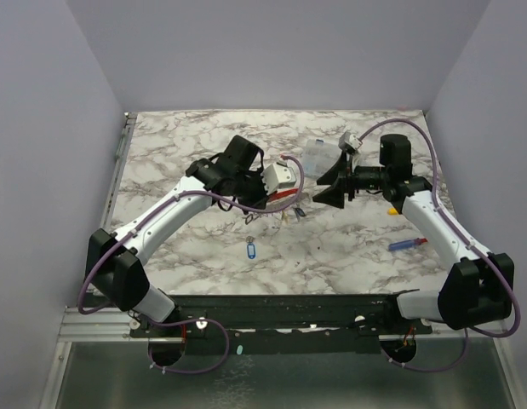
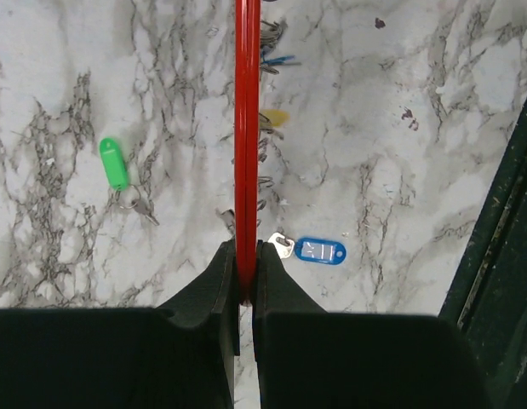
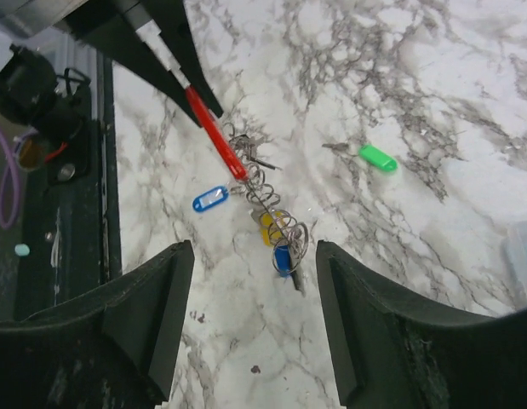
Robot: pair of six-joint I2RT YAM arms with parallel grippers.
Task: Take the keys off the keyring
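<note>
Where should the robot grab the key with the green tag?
Pinch the green tag across its narrow sides, coming straight down from above. It lies flat with nothing crowding it, and its key is probably too thin to catch.

Four tagged keys, two sticks

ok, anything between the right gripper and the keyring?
Nothing visible. The open right gripper faces the keyring with only open space between. The red stick, clamped in the left gripper, reaches it from the far side, not across the approach.
</note>
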